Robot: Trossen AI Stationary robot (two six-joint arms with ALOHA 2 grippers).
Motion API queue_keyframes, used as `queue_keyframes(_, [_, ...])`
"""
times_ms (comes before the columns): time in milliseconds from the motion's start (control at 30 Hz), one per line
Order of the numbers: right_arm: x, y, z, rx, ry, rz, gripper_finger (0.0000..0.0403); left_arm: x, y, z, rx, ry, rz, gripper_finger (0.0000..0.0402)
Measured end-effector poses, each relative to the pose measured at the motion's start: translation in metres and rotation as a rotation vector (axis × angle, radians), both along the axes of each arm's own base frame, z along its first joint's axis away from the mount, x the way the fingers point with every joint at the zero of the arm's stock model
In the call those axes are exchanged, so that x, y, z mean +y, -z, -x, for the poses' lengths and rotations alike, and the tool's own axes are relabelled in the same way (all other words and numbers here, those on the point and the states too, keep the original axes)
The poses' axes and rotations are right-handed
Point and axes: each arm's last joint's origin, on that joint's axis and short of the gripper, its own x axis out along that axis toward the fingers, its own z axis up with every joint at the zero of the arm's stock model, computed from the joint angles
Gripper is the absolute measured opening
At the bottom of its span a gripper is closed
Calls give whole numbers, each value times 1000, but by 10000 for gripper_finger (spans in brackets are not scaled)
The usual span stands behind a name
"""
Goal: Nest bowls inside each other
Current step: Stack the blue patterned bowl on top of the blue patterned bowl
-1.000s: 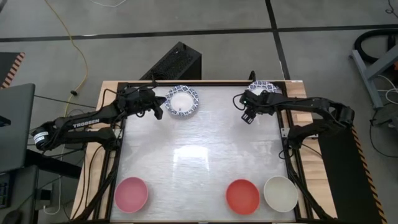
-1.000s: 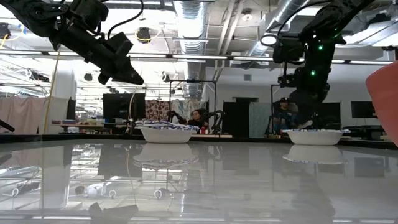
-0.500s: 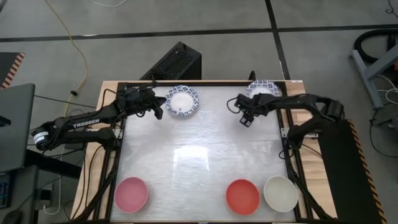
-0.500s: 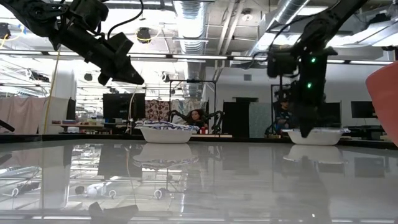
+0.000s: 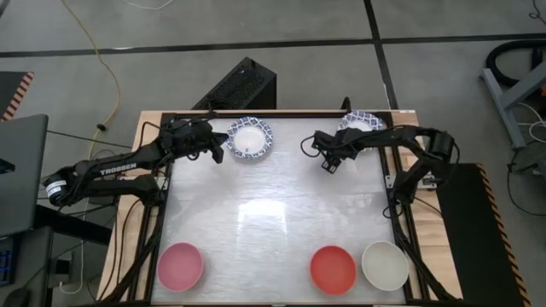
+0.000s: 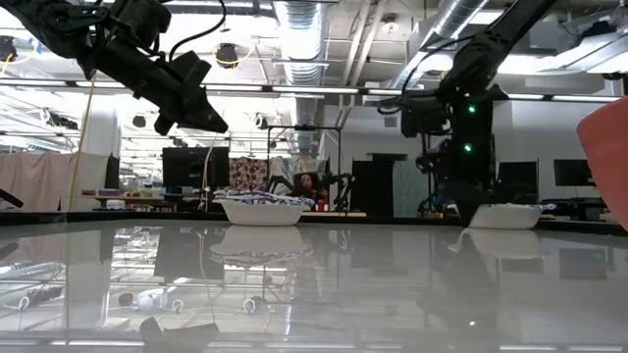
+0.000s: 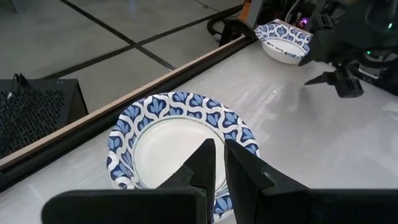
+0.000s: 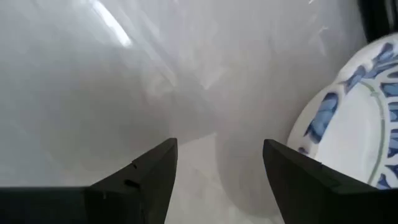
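two dark grippers work over the far part of the pale glossy table [image 5: 273, 222]. the right gripper [image 5: 328, 161] hangs above bare table with its fingers [image 8: 149, 180] spread wide and nothing between them; a white bowl with a blue scalloped pattern on the rim [image 5: 359, 122] sits near it at the far right corner, apart from the fingers, and in the right wrist view only its edge [image 8: 348, 130] shows beside one finger. the left gripper [image 5: 218, 154] is at the far left, raised off the table in the low view [image 6: 191, 103], its fingers [image 7: 245, 171] almost together and holding nothing. just beside it stands a second blue-patterned white bowl [image 5: 251, 139], upright, mouth up; the fingertips point toward its rim [image 7: 180, 102] but i cannot tell if they touch.

nothing lies between the two patterned bowls, only open table. three more bowls stand well apart at the near edge, all mouth up: a pink round bowl [image 5: 180, 265] at the left, a red round bowl [image 5: 333, 268] and just beside it a plain white round bowl [image 5: 385, 264] at the right. the bowls are round, so no long axis shows. a black box [image 5: 239, 85] stands on the floor behind the table.
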Motion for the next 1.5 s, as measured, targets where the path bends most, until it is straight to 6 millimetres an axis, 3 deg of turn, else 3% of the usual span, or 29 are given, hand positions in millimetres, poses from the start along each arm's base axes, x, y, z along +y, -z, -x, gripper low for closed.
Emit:
queue_keyframes(267, [3, -36, -16, -91, -55, 58, 260, 0, 0, 0, -3, -4, 5, 23])
queue_keyframes(367, [0, -41, -14, -56, -40, 112, 260, 0, 0, 0, -2, -10, 3, 23])
queue_keyframes(833, [-24, -8, -3, 123, 47, 15, 260, 0, 0, 0, -7, -14, 9, 22])
queue_keyframes(1200, [-27, 15, -3, 239, 89, 19, 259, 0, 0, 0, -8, -15, 10, 22])
queue_keyframes(1500, [-27, 17, -4, 241, 104, 21, 206, 0, 0, 0, -8, -15, 10, 22])
